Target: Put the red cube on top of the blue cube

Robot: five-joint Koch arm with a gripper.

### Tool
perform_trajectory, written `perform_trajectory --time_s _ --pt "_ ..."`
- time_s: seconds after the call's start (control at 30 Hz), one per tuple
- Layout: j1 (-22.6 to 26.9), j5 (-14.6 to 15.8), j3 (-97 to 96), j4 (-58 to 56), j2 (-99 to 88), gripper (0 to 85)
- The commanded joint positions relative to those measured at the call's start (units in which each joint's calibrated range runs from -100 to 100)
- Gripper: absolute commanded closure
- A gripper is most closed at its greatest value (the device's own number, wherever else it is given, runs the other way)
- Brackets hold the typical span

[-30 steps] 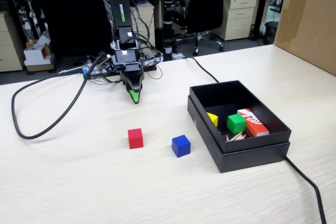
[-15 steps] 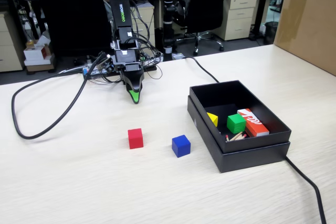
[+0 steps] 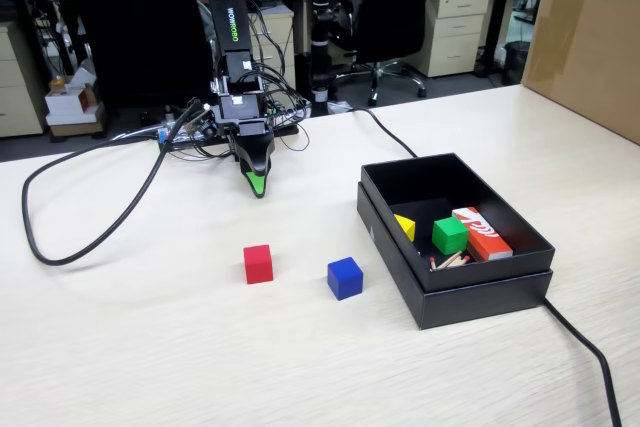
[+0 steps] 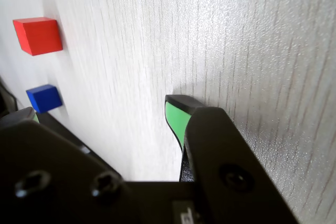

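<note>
Nothing was grasped yet — my gripper (image 3: 258, 190) hung low over the table (image 3: 150, 347), fingers apart, holding nothing. The red cube (image 3: 258, 263) sat apart from the blue cube (image 3: 345, 278). Next — reach forward, straddle red.

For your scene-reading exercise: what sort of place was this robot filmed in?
Probably an office: a wood-grain desk in front, with office chairs and drawer cabinets behind the arm.
</note>
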Motion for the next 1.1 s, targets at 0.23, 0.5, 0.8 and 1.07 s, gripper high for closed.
perform_trajectory --time_s 0.23,0.5,0.8,1.07 --pt "0.0 -0.05 -2.15 -0.96 0.1 37.0" --pt "0.0 -0.05 -2.05 -0.96 0.1 37.0" --pt "0.15 -0.05 -1.87 -0.96 0.21 37.0" --pt "-0.2 -0.78 3.57 -6.57 0.44 37.9"
